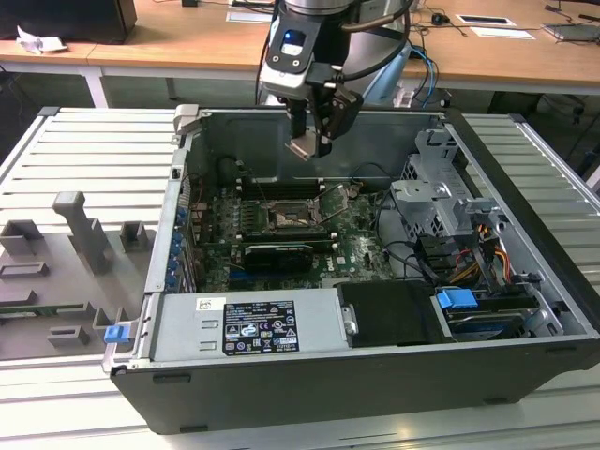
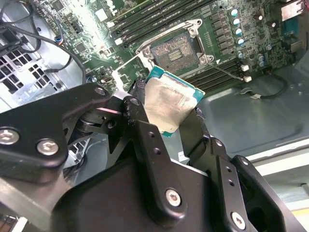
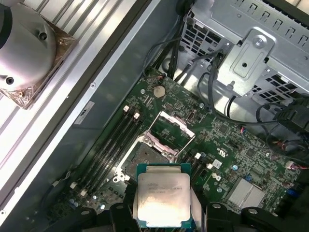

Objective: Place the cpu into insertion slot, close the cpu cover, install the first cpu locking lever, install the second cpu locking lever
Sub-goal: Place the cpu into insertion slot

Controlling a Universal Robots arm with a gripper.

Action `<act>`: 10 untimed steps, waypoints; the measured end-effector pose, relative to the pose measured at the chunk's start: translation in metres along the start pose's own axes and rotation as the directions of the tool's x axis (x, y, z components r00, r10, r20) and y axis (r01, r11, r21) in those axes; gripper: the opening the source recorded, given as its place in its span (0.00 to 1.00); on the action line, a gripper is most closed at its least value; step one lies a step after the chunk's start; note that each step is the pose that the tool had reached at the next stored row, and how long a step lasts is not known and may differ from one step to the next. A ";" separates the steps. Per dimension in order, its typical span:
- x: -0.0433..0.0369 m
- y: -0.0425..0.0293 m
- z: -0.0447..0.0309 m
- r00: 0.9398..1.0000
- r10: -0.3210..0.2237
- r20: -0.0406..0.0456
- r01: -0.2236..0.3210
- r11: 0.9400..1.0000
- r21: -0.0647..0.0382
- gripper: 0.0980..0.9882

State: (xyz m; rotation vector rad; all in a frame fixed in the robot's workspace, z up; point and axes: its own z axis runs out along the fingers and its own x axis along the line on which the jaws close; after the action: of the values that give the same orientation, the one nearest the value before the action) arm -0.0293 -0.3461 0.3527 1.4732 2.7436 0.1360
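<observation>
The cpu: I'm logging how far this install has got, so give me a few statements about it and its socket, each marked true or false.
1. The small flat square cpu with the silvery-beige metal face is clamped between the fingers of the gripper. True.
2. The cpu sits in the square dark insertion slot with the silvery rim. False: it is held in the air above the board, and the slot is empty.
3. The thin silvery hinged cpu cover is shut over the slot. False: it stands raised beside the slot.
4. The grey computer case lies open, with the green circuit board exposed. True.
</observation>
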 end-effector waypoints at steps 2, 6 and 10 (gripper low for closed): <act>0.0000 -0.0001 0.0004 1.000 0.023 0.002 -0.023 1.000 -0.001 0.48; 0.0000 -0.0001 0.0014 0.996 0.088 0.008 -0.088 0.996 -0.002 0.48; -0.0001 -0.0004 0.0044 0.985 0.170 0.015 -0.170 0.985 -0.005 0.48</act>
State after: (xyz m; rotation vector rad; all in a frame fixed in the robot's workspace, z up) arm -0.0293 -0.3461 0.3482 1.6986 2.6015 0.1317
